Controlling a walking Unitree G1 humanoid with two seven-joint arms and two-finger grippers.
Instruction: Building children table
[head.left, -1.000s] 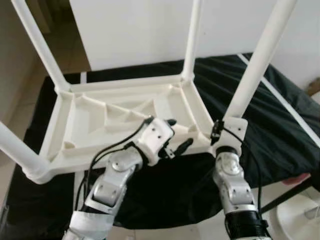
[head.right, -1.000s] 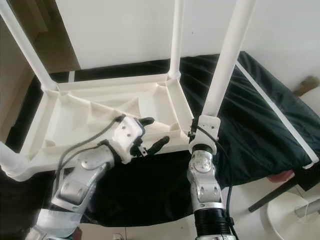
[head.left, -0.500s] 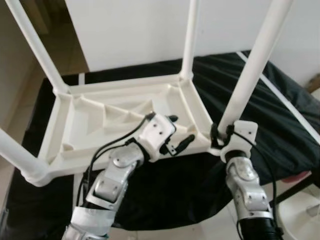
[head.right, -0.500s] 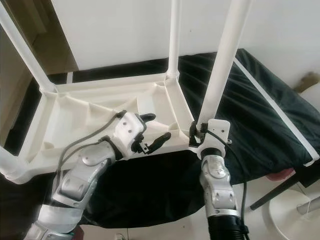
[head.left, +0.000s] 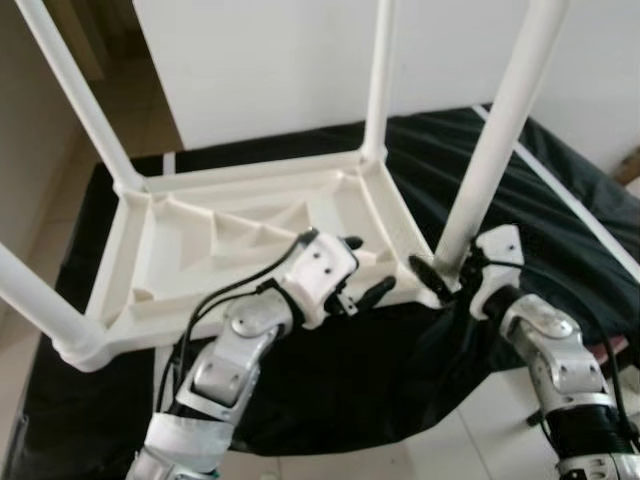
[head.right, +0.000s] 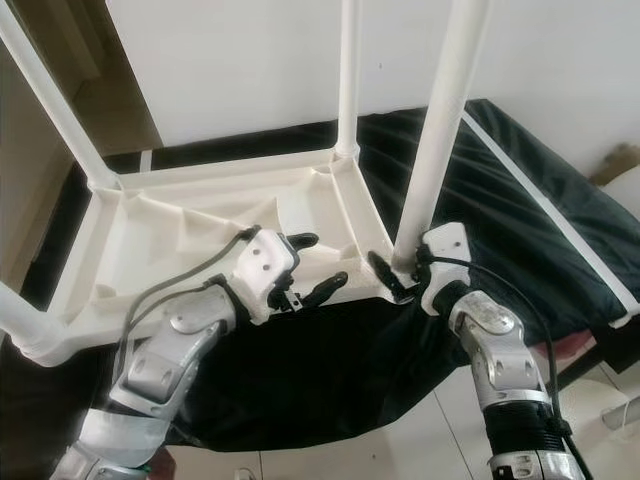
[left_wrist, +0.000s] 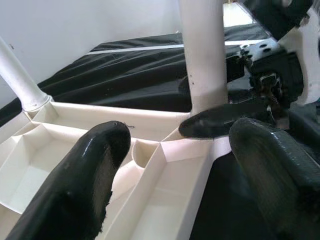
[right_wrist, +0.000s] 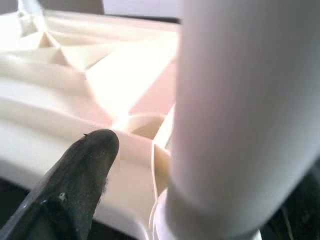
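The inverted children's table (head.left: 240, 240) is lying on the black-covered surface (head.left: 560, 240), legs up. The right pincer (head.left: 440, 277) is open around the near-right leg (head.left: 480, 180) at its base. The left wrist view is showing the left pincer (left_wrist: 175, 165) spread apart over the frame's near edge.

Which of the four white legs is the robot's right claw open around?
The near right leg, rising from the upturned table's front right corner. The right claw is open around its base; the other three legs stand untouched.
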